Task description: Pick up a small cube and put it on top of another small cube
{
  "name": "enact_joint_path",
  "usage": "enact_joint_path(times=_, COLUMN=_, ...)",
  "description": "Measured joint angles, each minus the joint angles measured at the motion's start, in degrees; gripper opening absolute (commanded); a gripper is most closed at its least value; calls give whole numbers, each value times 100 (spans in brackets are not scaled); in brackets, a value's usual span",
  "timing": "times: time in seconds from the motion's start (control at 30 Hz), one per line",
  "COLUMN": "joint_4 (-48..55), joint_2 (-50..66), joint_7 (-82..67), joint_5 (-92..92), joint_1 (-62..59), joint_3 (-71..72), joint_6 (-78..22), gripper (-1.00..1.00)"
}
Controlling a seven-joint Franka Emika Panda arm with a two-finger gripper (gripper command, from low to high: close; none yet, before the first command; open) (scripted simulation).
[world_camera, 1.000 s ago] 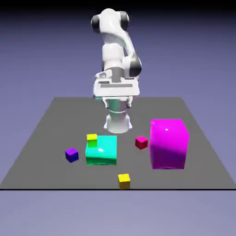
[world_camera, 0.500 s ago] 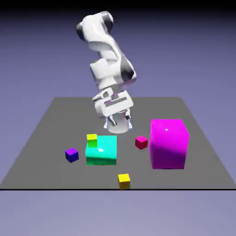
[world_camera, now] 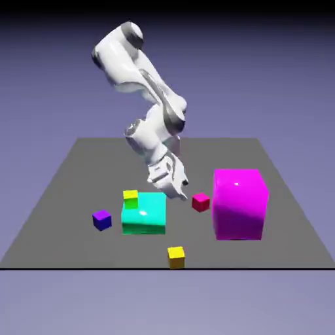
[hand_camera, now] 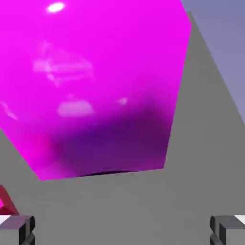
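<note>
Hovering low over the table [world_camera: 72, 190], the gripper [world_camera: 180, 192] has its jaws spread wide and holds nothing
The gripper tilts down toward the exterior view's right, just beside the small crimson cube [world_camera: 201, 201], apparently without touching it, though the gap is too fine to judge. In the hand view the two grey fingertips [hand_camera: 17, 228] sit at opposite bottom corners with bare table between them, and a sliver of the crimson cube [hand_camera: 5, 201] shows at the left edge. The big magenta block [hand_camera: 95, 81] fills most of that view; it stands just right of the crimson cube. The indigo cube [world_camera: 101, 219] rests well apart on the exterior view's left, beyond the teal block [world_camera: 145, 214], which carries a yellow cube [world_camera: 131, 198] on its corner. A second yellow cube [world_camera: 176, 256] lies near the front edge
</note>
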Motion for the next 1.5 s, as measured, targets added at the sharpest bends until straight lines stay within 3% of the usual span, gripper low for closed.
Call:
enact_joint_path(times=0.53, joint_4=-39, joint_2=-176, joint_7=-3550, joint_5=53, joint_1=2539, joint_3=-3036, joint_6=-1021, gripper=0)
enact_joint_path(times=0.77, joint_4=-120, joint_2=-890, joint_7=-3519, joint_5=-246, joint_1=3991, joint_3=-4358, joint_6=271, gripper=0)
enact_joint_path(times=0.8, joint_4=-121, joint_2=-902, joint_7=-3518, joint_5=-251, joint_1=4014, joint_3=-4380, joint_6=291, gripper=-100)
enact_joint_path(times=1.1, joint_4=-40, joint_2=-187, joint_7=-3541, joint_5=36, joint_1=2562, joint_3=-3058, joint_6=-1005, gripper=-100)
enact_joint_path(times=1.43, joint_4=950, joint_2=1486, joint_7=-1120, joint_5=-1769, joint_1=2453, joint_3=-1552, joint_6=-2097, gripper=-100)
enact_joint_path(times=1.5, joint_4=1361, joint_2=1484, joint_7=-1281, joint_5=-1621, joint_1=2101, joint_3=-1545, joint_6=-2206, gripper=-100)
